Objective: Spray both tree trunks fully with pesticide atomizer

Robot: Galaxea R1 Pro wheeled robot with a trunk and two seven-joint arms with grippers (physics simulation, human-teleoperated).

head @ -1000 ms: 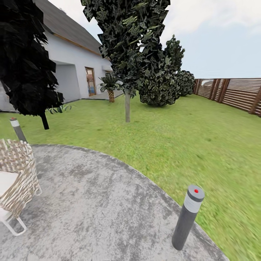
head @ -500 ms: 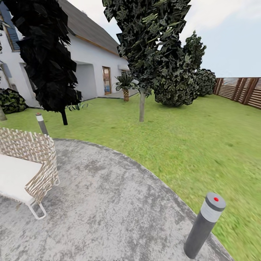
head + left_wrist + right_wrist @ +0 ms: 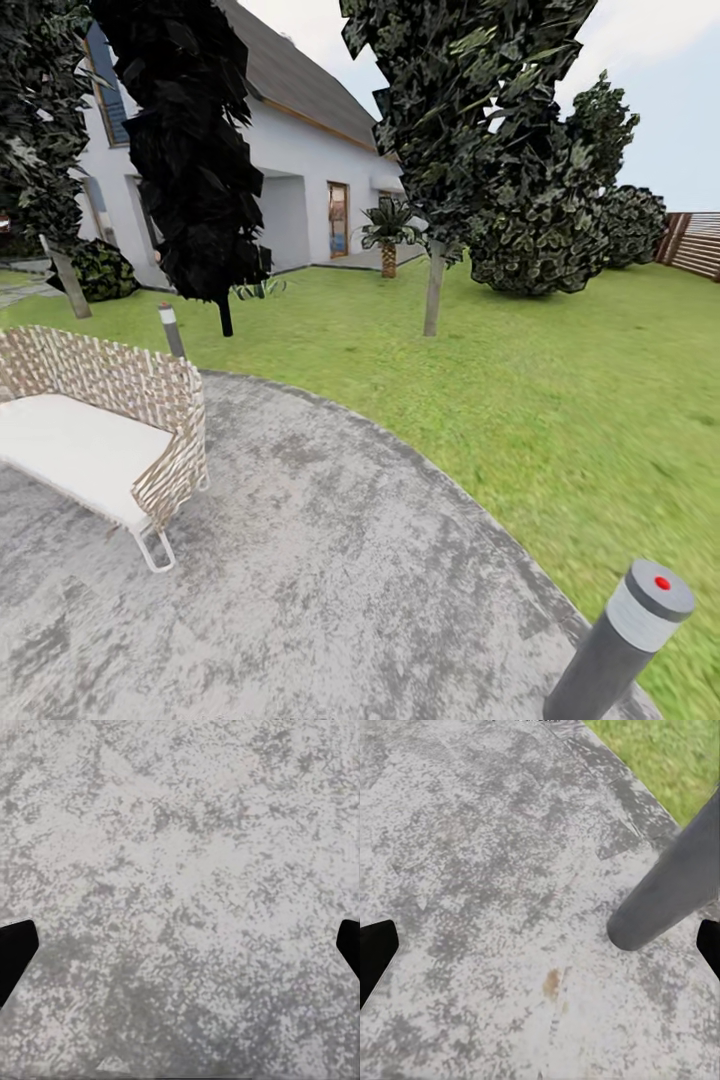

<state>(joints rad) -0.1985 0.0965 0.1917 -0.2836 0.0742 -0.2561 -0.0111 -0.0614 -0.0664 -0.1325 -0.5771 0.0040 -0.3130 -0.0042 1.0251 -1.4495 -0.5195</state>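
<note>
Lawn (image 3: 560, 400): wide, green, beyond the grey paved circle (image 3: 330, 560).
Tree trunk (image 3: 433, 290): upright, pale, on the lawn well past the circle's far edge; ahead of both arms, neither clearly nearer.
Bollard (image 3: 620, 640): on the circle's near rim.
Left gripper (image 3: 180, 956), right gripper (image 3: 540, 956): fingertips spread wide, empty, over paving.
Atomizer: location unknown.

Left gripper (image 3: 180, 956) pointing straight down, its dark fingertips (image 3: 13, 958) showing at opposite edges, jaws spread wide, gripping nothing, right gripper (image 3: 540, 952) angling downward, fingertips (image 3: 375, 954) likewise spread far apart, carrying nothing
</note>
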